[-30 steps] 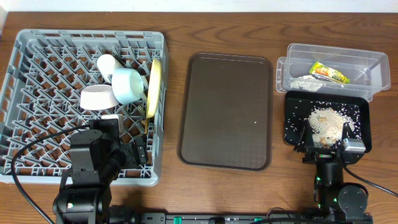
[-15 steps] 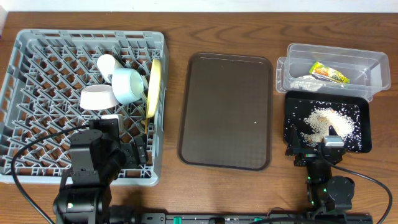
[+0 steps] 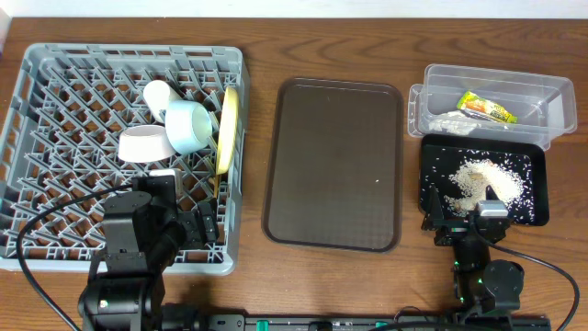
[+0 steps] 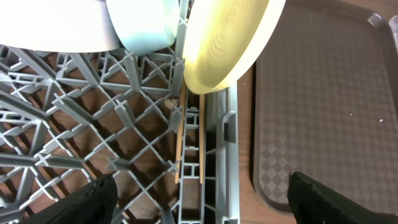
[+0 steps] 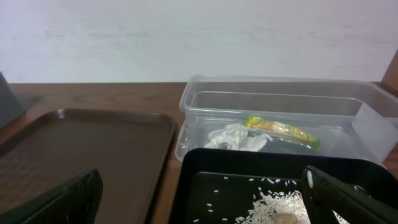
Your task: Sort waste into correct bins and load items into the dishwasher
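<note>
Overhead: yellow plate (image 3: pixel 227 129) upright in dish rack (image 3: pixel 129 51), upper left; wrapper (image 3: pixel 487 108) in clear tub (image 3: pixel 487 72), upper right.
Left gripper (image 4: pixel 202 200) and right gripper (image 5: pixel 202 199) released, empty; risk: left one, lifting carelessly, clips the plate and topples it.

**Grey lattice, brown wood, pale dishes**

The desk (image 3: pixel 322 41) is warm brown wood streaked with darker grain. On the left, the dish rack (image 3: pixel 55 138) is plain grey, its pegs and ribs forming a diamond lattice. Inside it, the plate (image 3: pixel 227 129) is pale yellow with faint concentric rings. The light-blue bowl (image 3: pixel 191 127) sits by the pinkish-white bowl (image 3: pixel 142 145) and the white cup (image 3: pixel 158 93). The chopsticks (image 4: pixel 200 143) are light tan wood. In the middle, the serving tray (image 3: pixel 335 165) is dark brown with a fine cross-hatched texture. At the far right, the tub (image 3: pixel 542 92) is clear. In it, the wrapper (image 3: pixel 487 108) shows green, yellow and orange beside a white crumpled tissue (image 5: pixel 236 137). The black tray (image 3: pixel 537 184) at the near right is glossy, speckled with white rice (image 3: pixel 478 179).
</note>
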Robot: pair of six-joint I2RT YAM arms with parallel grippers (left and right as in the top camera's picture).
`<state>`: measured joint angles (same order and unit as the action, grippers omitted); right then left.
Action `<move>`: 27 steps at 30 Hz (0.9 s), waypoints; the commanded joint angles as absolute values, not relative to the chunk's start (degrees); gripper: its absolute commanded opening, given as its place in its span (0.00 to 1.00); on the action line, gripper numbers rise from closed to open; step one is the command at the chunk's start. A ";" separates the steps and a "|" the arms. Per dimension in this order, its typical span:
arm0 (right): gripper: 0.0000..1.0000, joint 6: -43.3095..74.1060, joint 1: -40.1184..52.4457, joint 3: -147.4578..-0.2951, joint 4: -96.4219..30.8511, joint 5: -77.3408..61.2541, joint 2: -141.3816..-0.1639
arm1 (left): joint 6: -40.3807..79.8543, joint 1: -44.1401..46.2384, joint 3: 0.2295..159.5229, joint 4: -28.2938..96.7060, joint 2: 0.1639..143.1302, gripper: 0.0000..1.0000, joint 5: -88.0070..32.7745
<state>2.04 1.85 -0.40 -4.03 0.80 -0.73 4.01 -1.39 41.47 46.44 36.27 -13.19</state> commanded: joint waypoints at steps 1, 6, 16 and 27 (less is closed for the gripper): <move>0.99 0.99 2.22 -0.30 -4.27 0.16 -0.34 | 3.01 -1.26 41.43 46.39 36.34 0.89 -13.50; 0.99 0.99 2.22 -0.30 -4.27 0.14 -0.34 | 3.03 -1.26 41.43 46.39 36.34 0.89 -13.50; 0.99 0.99 2.22 -0.30 -4.27 0.14 -0.34 | 3.03 -1.13 41.43 47.07 35.64 0.89 -13.50; 0.99 0.99 2.22 -0.30 -4.27 0.14 -0.34 | 3.03 4.21 31.75 42.96 18.11 0.89 -6.94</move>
